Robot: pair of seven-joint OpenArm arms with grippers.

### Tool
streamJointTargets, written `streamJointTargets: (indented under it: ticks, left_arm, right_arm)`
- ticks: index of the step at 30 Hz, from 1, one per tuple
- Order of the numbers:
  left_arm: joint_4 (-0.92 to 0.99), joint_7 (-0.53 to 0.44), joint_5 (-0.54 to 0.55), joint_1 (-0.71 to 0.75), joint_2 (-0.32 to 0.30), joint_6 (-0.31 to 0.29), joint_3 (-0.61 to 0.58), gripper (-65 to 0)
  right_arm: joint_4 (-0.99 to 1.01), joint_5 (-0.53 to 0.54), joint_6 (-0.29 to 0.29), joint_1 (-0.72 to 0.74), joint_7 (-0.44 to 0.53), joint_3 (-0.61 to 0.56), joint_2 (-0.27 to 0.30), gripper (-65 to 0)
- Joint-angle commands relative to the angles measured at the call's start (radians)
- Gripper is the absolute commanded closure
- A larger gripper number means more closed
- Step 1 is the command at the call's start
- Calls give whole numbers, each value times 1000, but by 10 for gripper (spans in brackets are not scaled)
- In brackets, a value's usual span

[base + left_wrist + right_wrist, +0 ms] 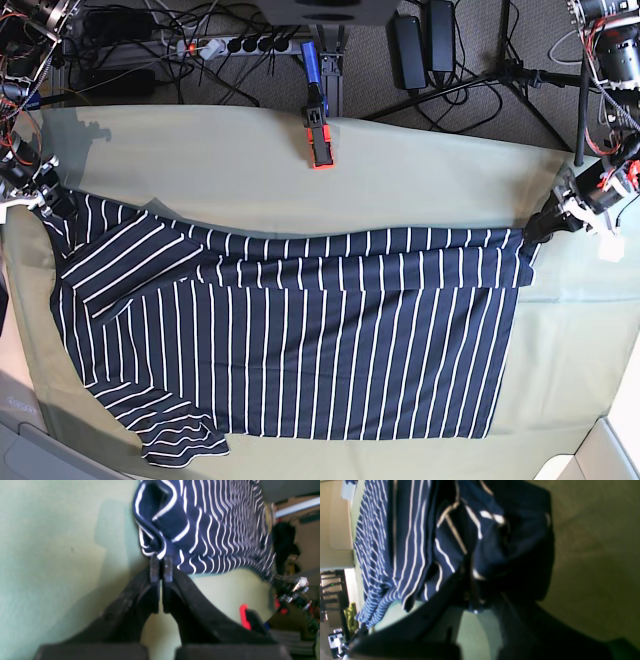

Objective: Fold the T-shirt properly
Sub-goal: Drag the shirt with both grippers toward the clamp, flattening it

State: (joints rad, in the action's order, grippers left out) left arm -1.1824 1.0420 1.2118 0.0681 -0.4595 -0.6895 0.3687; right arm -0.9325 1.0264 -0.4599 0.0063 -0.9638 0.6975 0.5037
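Both claws pinched shut on dark navy white-striped fabric T-shirt: left claw, right claw | risk: uneven pull skews far fold | thin hem may slip out.

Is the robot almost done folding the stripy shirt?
Not yet. Done: the T-shirt lies spread on the green cloth. In hand: the left gripper and right gripper each pinch a far corner, with the far edge stretched between them. Left: only the far side is folded in, so the near side and later folds remain.
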Motion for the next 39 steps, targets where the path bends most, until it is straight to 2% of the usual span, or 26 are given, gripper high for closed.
streamJointTargets:
  ticks: [1, 11, 18, 27, 35, 36, 39]
  left_arm:
    - [-40, -12, 19, 6, -23, -9, 18, 0]
    - [-201, -4, 34, 154, -31, -9, 120, 0]
    - [-276, -5, 50, 237, -39, -9, 131, 0]
    - [-286, -1, 56, 248, -39, -9, 131, 0]
    - [-286, -2, 64, 248, -39, -9, 131, 0]
    - [-286, -2, 64, 248, -39, -9, 131, -7]
    - [-286, -2, 64, 248, -39, -9, 131, -135]
  right_arm:
    - [-6, -37, -69, -19, -32, 3, 28, 0]
    - [-10, 8, -72, -141, -51, 3, 64, 0]
    - [-84, 14, -72, -241, -54, 4, 66, 0]
    - [-265, 9, -72, -379, -52, 23, 66, 0]
    - [-286, -25, -72, -383, -31, 54, 66, 0]
    - [-286, -25, -72, -383, -30, 54, 66, 0]
    - [-286, -35, -72, -383, -23, 54, 66, 0]
